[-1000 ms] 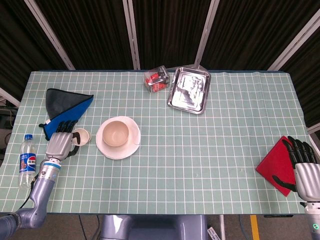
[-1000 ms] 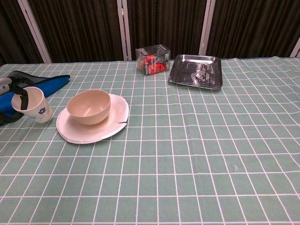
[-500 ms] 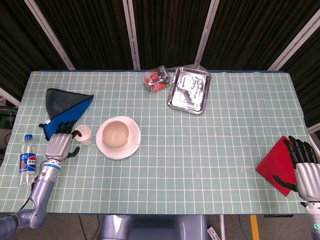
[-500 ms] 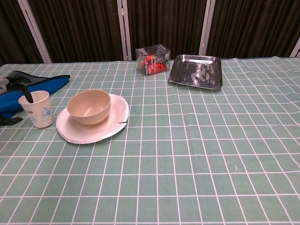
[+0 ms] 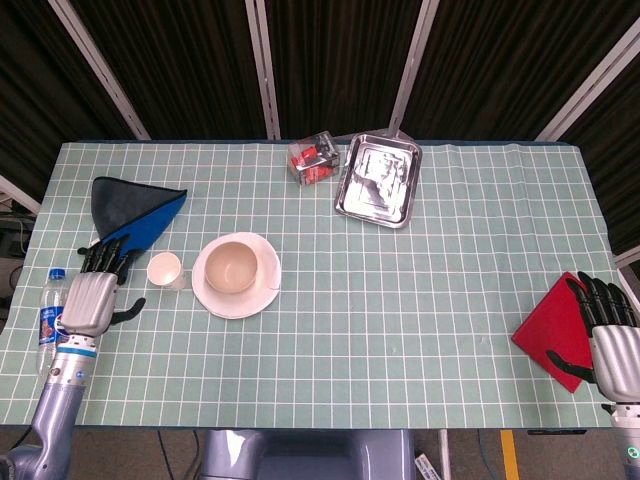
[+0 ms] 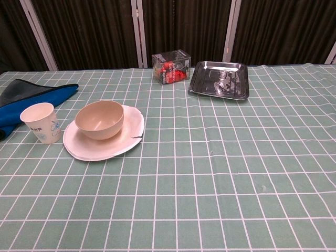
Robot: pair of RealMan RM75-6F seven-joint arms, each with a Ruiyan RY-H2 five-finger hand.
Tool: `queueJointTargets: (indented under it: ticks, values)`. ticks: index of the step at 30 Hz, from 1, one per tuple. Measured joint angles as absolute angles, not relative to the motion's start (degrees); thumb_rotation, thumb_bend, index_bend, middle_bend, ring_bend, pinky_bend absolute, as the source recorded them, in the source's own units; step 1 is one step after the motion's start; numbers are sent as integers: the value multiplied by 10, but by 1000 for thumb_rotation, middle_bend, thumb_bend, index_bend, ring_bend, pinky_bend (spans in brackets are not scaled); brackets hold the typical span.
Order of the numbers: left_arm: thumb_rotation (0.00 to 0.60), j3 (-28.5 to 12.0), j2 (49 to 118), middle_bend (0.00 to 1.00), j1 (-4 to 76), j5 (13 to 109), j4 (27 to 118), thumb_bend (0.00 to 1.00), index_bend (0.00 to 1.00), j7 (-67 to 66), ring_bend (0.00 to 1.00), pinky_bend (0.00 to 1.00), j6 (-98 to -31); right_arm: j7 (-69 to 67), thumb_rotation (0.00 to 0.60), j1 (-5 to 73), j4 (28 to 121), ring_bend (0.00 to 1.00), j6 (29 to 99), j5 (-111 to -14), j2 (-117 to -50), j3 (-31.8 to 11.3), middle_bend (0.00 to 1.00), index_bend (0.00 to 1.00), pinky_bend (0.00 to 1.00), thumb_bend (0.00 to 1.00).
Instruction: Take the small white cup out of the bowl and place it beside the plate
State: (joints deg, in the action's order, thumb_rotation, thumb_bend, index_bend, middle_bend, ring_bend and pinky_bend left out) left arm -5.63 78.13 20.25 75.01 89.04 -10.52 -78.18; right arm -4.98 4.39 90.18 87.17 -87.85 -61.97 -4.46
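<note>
The small white cup point(image 5: 164, 270) point(image 6: 42, 123) stands upright on the table, just left of the white plate point(image 5: 215, 296) point(image 6: 89, 148). A beige bowl point(image 5: 232, 266) point(image 6: 99, 119) sits on the plate with nothing in it. My left hand point(image 5: 92, 297) is open, left of the cup and apart from it, holding nothing. It shows only in the head view. My right hand point(image 5: 607, 335) lies open at the table's near right edge, over a red cloth point(image 5: 552, 327).
A blue and dark cloth point(image 5: 130, 211) point(image 6: 29, 96) lies behind the cup. A Pepsi bottle point(image 5: 49, 319) lies at the left edge beside my left arm. A steel tray point(image 5: 378, 179) point(image 6: 219, 80) and a clear box point(image 5: 314, 157) point(image 6: 170, 66) stand at the back.
My left hand set the cup upright beside the plate, let go of it and rose. The right hand has not moved.
</note>
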Motion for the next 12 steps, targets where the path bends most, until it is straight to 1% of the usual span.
queueJointTargets:
  ticks: [4,10,12]
  values:
    - [600,-43,769,0,169,781,896,200,10,-105,0,0,-843,-47,600,46,899,0,867,-880,-620,-43,0,36,0,35]
    - [600,-18,755,0,102,809,896,164,0,-112,0,0,-932,-34,600,50,896,0,858,-884,-624,-39,0,36,0,33]
    - [600,-12,747,0,84,813,898,163,0,-112,0,0,-949,-28,600,51,894,0,857,-886,-627,-37,0,36,0,33]
